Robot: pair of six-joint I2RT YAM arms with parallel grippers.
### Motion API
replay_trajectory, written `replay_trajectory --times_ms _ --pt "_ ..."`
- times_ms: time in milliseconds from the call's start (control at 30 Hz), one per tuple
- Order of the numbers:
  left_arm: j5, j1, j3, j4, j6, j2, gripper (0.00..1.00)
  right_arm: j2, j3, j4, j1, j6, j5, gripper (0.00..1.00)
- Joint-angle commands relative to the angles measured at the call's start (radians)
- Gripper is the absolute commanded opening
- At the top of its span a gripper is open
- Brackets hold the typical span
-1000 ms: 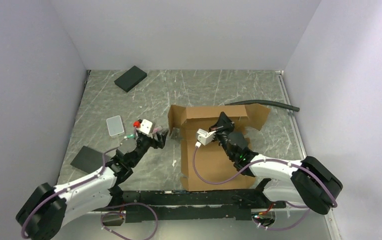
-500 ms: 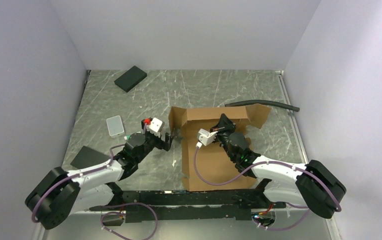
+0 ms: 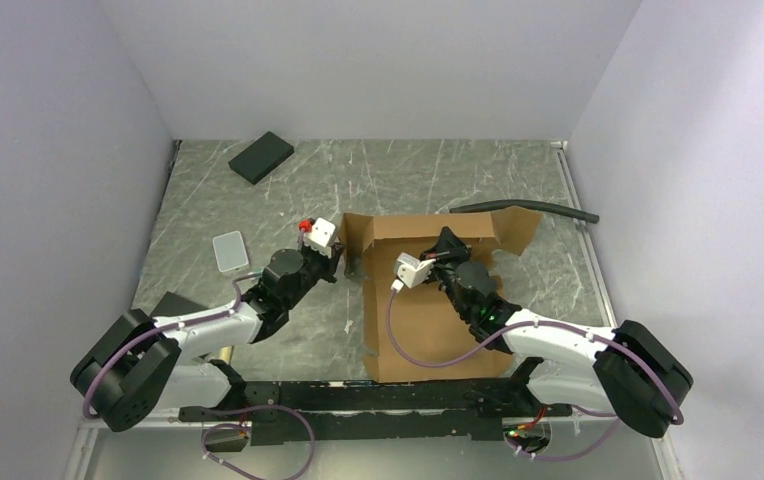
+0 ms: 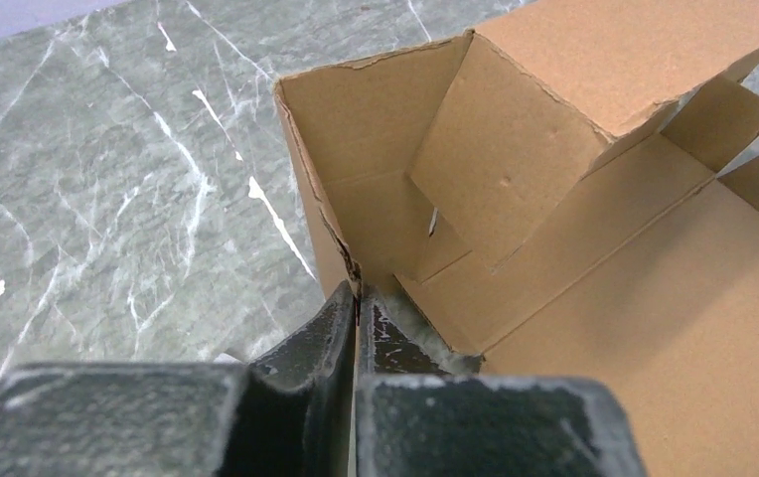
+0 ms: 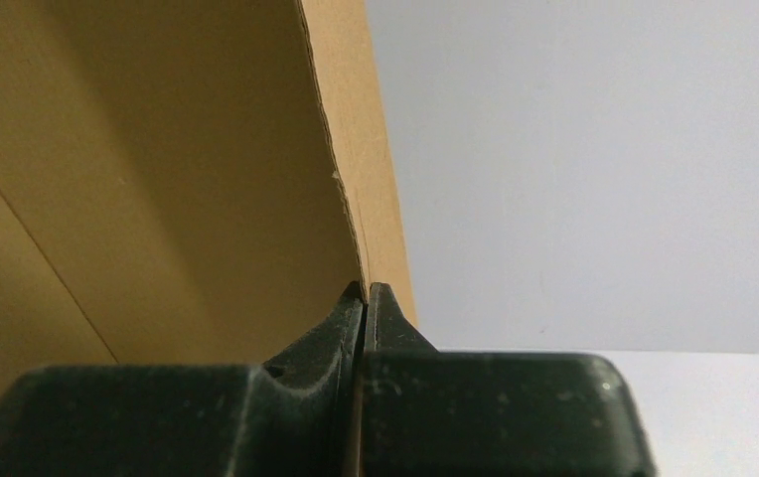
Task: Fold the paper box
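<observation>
**A:** What's new by the arms?

**B:** A second ago your left jaws were wide open and off to the side of the brown corrugated cardboard box [image 3: 413,325]. Now they have come right up to it and closed to a thin gap on the top corner of its standing left wall [image 4: 356,169]. Your right jaws have not moved. They are pinched shut on the edge of a raised flap [image 5: 356,179] a bit farther back.

**A:** What does that mean for folding?

**B:** I think you now hold two standing parts at once, so you can bring one in against the other. The box is only partly folded. Its big near panel lies flat on the grey marbled worktop [image 3: 258,205], between your two arms.

**A:** Where are the edges, and where can I move?

**B:** Close to you, a flat black pad [image 3: 166,308] sits right by your left arm, so keep that elbow in. A little farther out, a small pale rectangle [image 3: 230,250] lies left of your jaws, apart from them. There is bare worktop between it and the box wall, so that is your room to pull.

Behind the box, a long black hose [image 3: 538,208] lies just beside the back right flap. Go gently if you push that way. A second black pad [image 3: 261,157] is far off at the back left. Pale walls close you in at the back and on both sides.
</observation>
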Motion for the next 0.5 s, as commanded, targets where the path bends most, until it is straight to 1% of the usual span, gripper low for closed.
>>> replay_trajectory --times_ms 0,67,233,467 --pt "0.047 0.0 0.038 -0.044 -0.044 -0.037 0.03 -0.004 0.023 -0.093 -0.004 0.077 0.011 0.0" --pt "0.065 -0.001 0.034 -0.069 -0.054 -0.06 0.0 -0.005 0.029 -0.108 -0.009 0.09 0.008 0.0" --pt "0.111 -0.001 0.027 -0.107 -0.095 -0.106 0.0 -0.008 0.041 -0.131 -0.015 0.111 0.004 0.0" --pt "0.2 -0.001 0.037 -0.088 -0.167 -0.081 0.0 -0.005 0.051 -0.157 -0.018 0.132 -0.005 0.0"
